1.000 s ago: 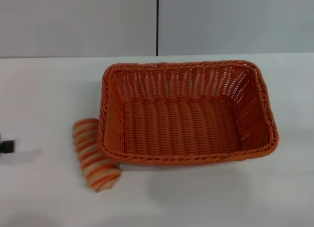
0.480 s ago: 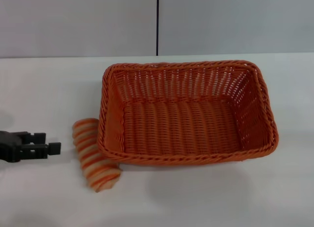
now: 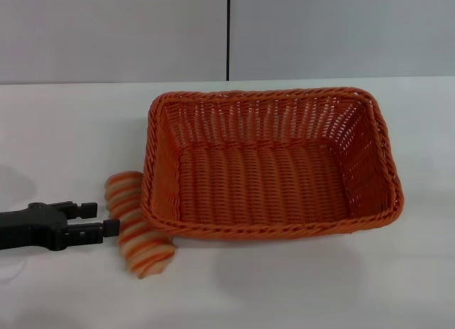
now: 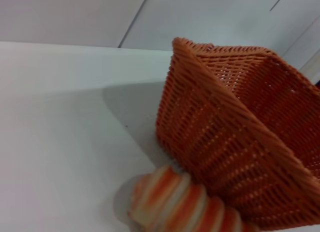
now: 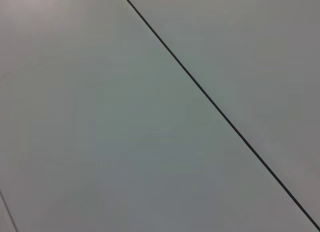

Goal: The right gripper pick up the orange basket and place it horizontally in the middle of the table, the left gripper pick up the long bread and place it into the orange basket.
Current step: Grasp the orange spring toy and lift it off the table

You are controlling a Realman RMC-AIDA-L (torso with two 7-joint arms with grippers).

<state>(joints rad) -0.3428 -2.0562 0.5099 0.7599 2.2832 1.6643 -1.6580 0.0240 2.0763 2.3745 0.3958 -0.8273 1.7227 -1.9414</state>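
Here the long bread [image 3: 137, 224] lies on the bench [image 3: 64, 130], pressed against the orange basket [image 3: 270, 162] at its left near corner, running along that short wall. The basket sits lengthwise across the bench's middle, empty, so the placing step isn't done yet. The left gripper [image 3: 99, 219] reaches in from the side away from the basket, jaws parted and just beside the loaf's middle, likely to straddle it crosswise. The right gripper is out of sight.
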